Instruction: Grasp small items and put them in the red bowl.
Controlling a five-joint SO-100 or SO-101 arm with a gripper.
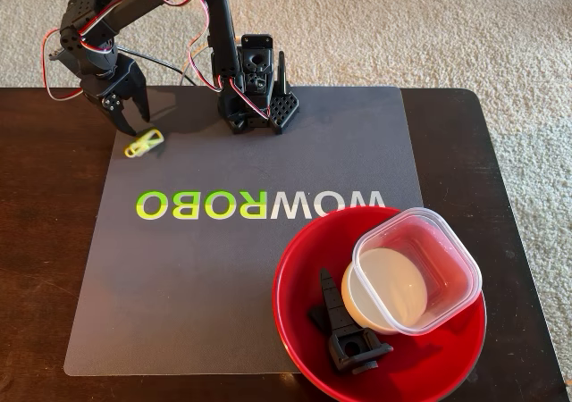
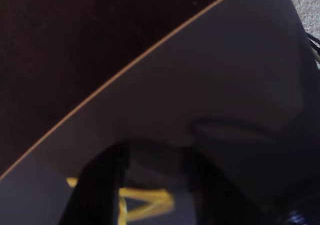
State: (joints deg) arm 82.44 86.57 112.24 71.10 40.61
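The yellow clip pair (image 1: 144,143) lies on the grey mat near its far left corner. My gripper (image 1: 132,121) hangs just above and behind it, jaws open and empty. In the wrist view the clip (image 2: 145,200) shows between my two dark fingers (image 2: 100,185), with my gripper (image 2: 156,157) open around it. The red bowl (image 1: 304,348) stands at the near right. It holds the clear square tub (image 1: 447,268) tilted over the small white dish (image 1: 384,286), a black wedge-shaped part (image 1: 330,297) and another black piece (image 1: 357,347).
The grey mat (image 1: 206,277) with WOWROBO lettering covers most of the dark wooden table (image 1: 54,241). The arm's base (image 1: 255,98) stands at the mat's far edge. Beige carpet lies beyond the table. In the wrist view the mat edge (image 2: 125,70) runs diagonally.
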